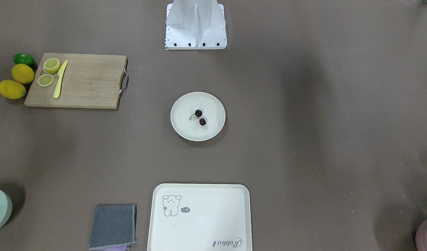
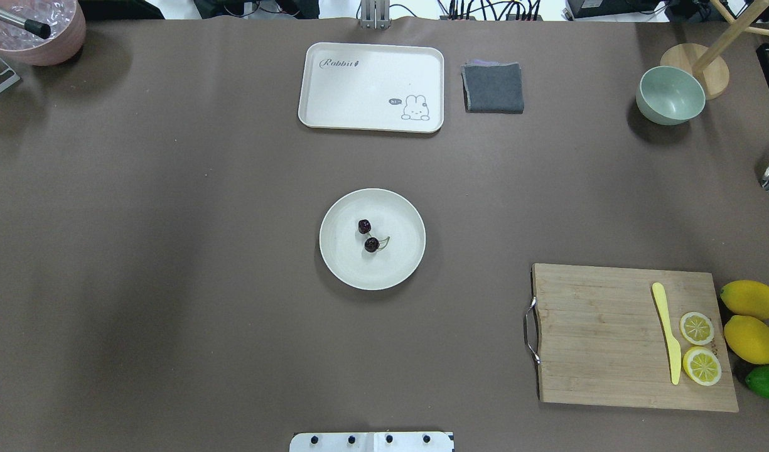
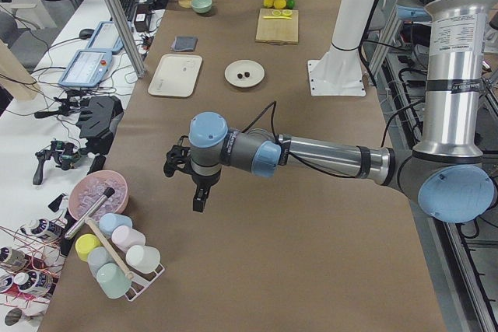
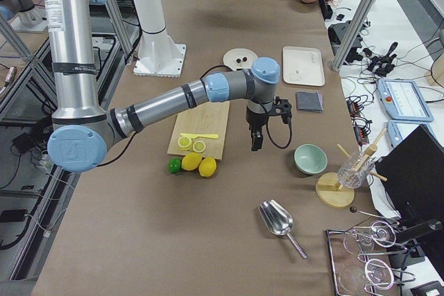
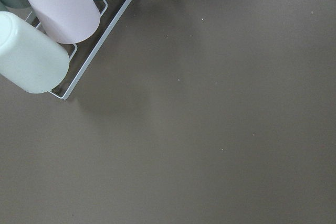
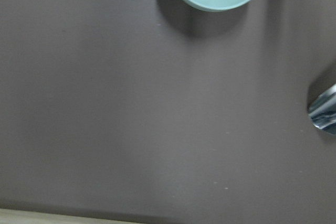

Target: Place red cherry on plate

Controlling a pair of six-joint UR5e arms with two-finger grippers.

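At the centre of the counter (image 1: 304,146), the plate (image 1: 185,123) is sitting flat. The cherry pair (image 1: 198,113) is lying inside it, slightly off centre, with both fruits resting on the dish floor and joined by thin stems. Nothing is touching either item.

Neither arm is appearing in the two views over the counter.
- The left tool (image 3: 198,201) is hanging above bare counter at the robot's left end. It is near a pink bowl (image 3: 97,192) and a wire rack (image 5: 97,51) of pastel cups (image 5: 58,3), and well apart from the plate. I cannot tell how its jaws are standing.
- The right tool (image 4: 256,142) is hanging above bare counter between the cutting board (image 4: 205,129) and the green bowl (image 4: 310,159), also well apart from the plate. I cannot tell its jaw state either.

Other items:
- On the cutting board, a yellow knife (image 1: 60,79) is lying just beside two lemon slices (image 1: 51,65).
- Two lemons (image 1: 22,73) and a lime (image 1: 24,59) are resting on the counter against the board's outer edge.
- A cream tray (image 1: 206,223) is sitting on the operators' side, with a folded grey cloth (image 1: 113,226) just beside it.
- A metal scoop (image 4: 277,218) is lying near the robot's right end.
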